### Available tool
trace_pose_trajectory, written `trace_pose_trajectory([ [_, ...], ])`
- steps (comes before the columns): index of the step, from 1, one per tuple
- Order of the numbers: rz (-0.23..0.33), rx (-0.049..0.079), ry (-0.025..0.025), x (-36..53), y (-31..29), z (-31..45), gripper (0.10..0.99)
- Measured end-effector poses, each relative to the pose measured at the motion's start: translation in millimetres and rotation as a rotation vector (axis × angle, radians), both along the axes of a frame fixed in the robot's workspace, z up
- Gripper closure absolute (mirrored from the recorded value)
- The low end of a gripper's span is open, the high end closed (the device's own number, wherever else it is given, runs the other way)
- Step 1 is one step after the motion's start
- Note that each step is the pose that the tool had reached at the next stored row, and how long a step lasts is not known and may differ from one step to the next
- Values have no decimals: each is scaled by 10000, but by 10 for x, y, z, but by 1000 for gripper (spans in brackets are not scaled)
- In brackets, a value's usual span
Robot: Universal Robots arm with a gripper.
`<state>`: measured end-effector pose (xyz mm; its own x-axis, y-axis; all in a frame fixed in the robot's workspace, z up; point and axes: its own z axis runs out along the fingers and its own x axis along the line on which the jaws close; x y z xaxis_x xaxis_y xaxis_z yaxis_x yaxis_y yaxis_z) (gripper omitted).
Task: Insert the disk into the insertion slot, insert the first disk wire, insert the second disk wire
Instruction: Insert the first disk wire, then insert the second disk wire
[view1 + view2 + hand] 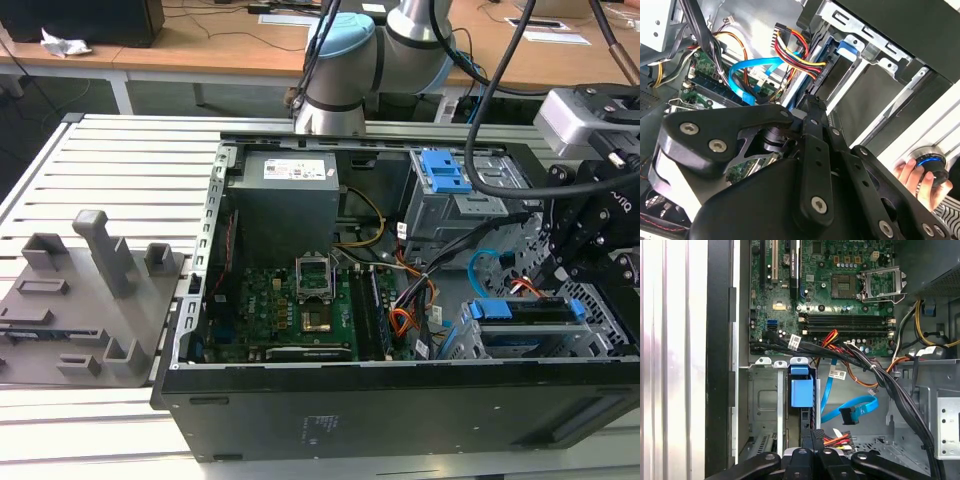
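— How far along is it, from where you stand?
— The disk [525, 310] is in. It sits in its blue frame [800, 390] inside the insertion slot [762, 400]. That's the silver perforated bay in the open computer case [400, 410] on the table [120, 150], toward the exterior view's right.
— And the wires?
— The second one isn't in. The light-blue cable [852, 406] loops loose in the case beside the bay, and its dark plug [848, 416] hangs free, touching nothing on the disk.
— The first wire?
— That's the red, yellow and black bundle [837, 441]. Its end lies just beside the tips of the gripper [811, 432], close to the end of the disk. I can't tell whether it's seated or only resting there.
— Is the gripper holding it?
— Its fingers look pressed together right at the disk's end, and I can't make out anything pinched between them. So I'd judge the first step done, the bundle unclear, and the blue cable not yet plugged in
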<state>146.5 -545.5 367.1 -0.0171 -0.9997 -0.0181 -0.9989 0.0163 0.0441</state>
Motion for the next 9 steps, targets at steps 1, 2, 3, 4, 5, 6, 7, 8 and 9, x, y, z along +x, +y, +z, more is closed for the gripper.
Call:
trace_pose_trajectory([
  [1,1,1,0,0,0,-1,980],
  [2,1,2,0,0,0,-1,980],
  [3,0,1,0,0,0,-1,980],
  [4,0,1,0,-1,0,-1,980],
  [5,0,1,0,-1,0,0,980],
  [6,0,1,0,-1,0,0,980],
  [7,0,1,0,-1,0,-1,980],
  [8,0,1,0,-1,0,-1,980],
  [9,0,1,0,-1,0,-1,980],
])
